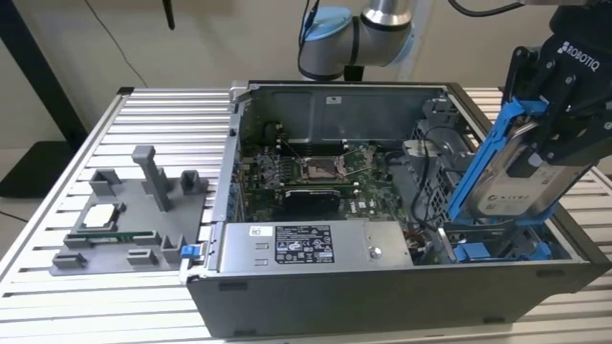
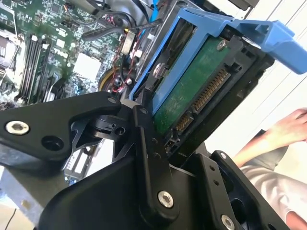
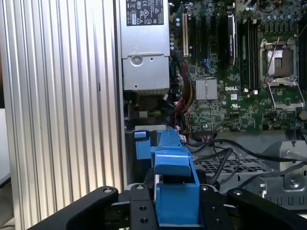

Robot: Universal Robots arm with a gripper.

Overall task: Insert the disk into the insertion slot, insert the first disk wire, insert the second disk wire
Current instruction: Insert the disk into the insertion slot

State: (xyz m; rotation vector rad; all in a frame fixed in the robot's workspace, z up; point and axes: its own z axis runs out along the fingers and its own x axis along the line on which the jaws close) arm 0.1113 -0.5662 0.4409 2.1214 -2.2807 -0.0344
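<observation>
My gripper (image 1: pixel 560 143) is shut on the disk (image 1: pixel 521 188), a silver-grey drive with a white label in a bright blue carrier frame (image 1: pixel 481 161). The disk hangs tilted, steeply on edge, over the exterior view's right end of the open computer case (image 1: pixel 383 301). Its lower end sits just above the drive bay (image 1: pixel 497 249), where more blue plastic shows. In the second wrist view the black fingers (image 2: pixel 144 127) clamp the disk's green circuit-board side (image 2: pixel 192 91). The first wrist view has the blue frame (image 3: pixel 175 191) between the fingers (image 3: pixel 211 206). Black cables (image 3: pixel 216 153) lie loose beside the bay.
Inside the case are the motherboard (image 1: pixel 316 168) and a grey power supply (image 1: pixel 306 245). A grey fixture tray (image 1: pixel 134 215) with small parts stands on the slatted aluminium table (image 1: pixel 57 294) at the exterior view's left. A person's hand (image 2: pixel 288 125) shows beyond the case.
</observation>
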